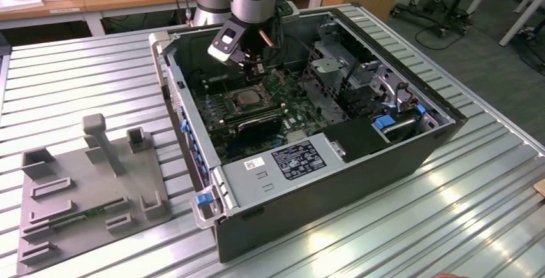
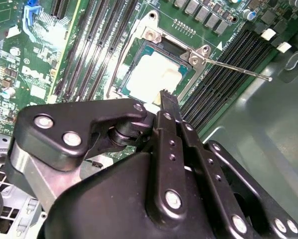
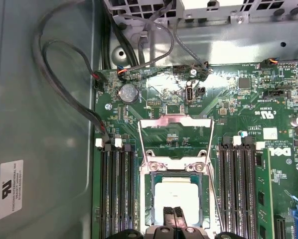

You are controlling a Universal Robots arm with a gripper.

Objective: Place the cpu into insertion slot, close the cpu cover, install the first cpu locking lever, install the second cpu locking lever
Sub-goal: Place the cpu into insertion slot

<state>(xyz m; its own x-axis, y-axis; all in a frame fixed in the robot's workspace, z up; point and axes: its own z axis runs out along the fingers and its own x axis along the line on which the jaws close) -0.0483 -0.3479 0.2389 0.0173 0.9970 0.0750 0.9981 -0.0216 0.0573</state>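
The cpu (image 3: 176, 193), a pale square chip, lies in the insertion slot (image 3: 150, 195) on the green motherboard, and shows again as the cpu (image 2: 150, 74) in the second wrist view. The cpu cover (image 3: 175, 121), a thin metal frame, stands open behind the slot. A thin lever rod (image 2: 238, 69) sticks out sideways from the socket. My gripper (image 3: 173, 217) hangs just over the chip's near edge, fingers shut together with nothing seen between them. In the exterior view the gripper (image 1: 253, 69) reaches down into the open computer case above the insertion slot (image 1: 247, 98).
Long black memory slots (image 3: 116, 194) flank the socket on both sides. Dark cables (image 3: 64, 79) loop along the case wall. A drive cage (image 1: 341, 67) and a metal box (image 1: 298, 157) crowd the case. A grey fixture plate (image 1: 85, 189) sits on the ribbed table.
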